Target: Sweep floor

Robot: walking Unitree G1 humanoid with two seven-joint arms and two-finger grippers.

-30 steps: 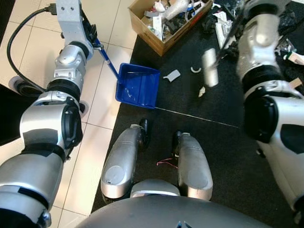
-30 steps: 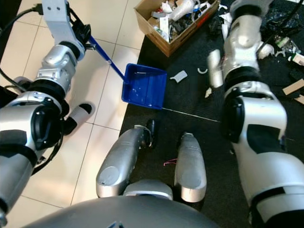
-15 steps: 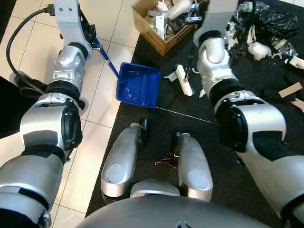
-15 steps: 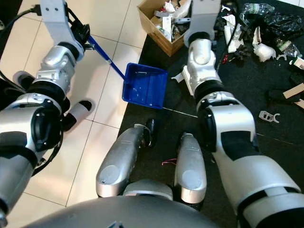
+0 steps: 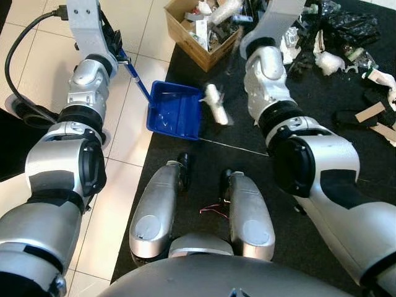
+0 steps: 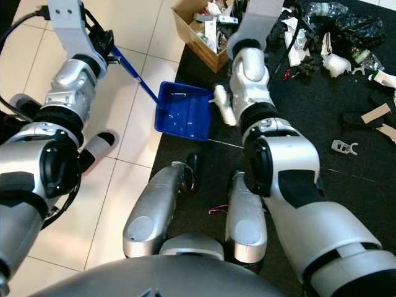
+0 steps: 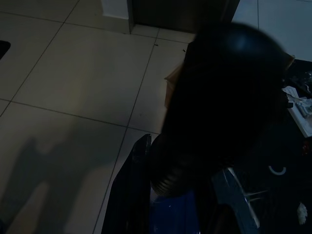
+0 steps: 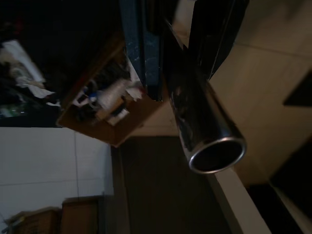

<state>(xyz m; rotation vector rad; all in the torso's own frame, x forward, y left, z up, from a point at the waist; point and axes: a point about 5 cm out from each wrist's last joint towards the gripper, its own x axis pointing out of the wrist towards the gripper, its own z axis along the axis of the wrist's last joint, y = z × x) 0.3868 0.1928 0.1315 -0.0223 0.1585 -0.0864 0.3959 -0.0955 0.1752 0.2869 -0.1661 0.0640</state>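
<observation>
A blue dustpan (image 5: pixel 174 111) lies at the edge of the black mat (image 5: pixel 309 105), its mouth toward the mat. Its long blue handle (image 5: pixel 137 79) runs up to my left gripper (image 5: pixel 119 52), which is shut on it over the tiled floor. My right arm reaches across the mat. In the right wrist view my right gripper (image 8: pixel 183 58) is shut on the broom's shiny metal handle (image 8: pixel 202 126). The broom's white brush head (image 5: pixel 214 104) is blurred and sits right at the dustpan's open edge. The left wrist view is dark, with the dustpan (image 7: pixel 170 217) below a black shape.
A cardboard box (image 5: pixel 185 34) full of rubbish stands just beyond the dustpan. Litter covers the mat's far right: a black bag (image 5: pixel 346 28), white scraps (image 5: pixel 328 62), cardboard pieces (image 5: pixel 370 112). A black cable (image 5: pixel 15 55) loops from my left arm, above the tiles. My feet (image 5: pixel 182 166) stand on the mat.
My right arm has swung left across the mat, carrying the white brush head from the mat's middle up to the dustpan's mouth. The grey scrap beside the dustpan is gone from sight. The dustpan stays put.
</observation>
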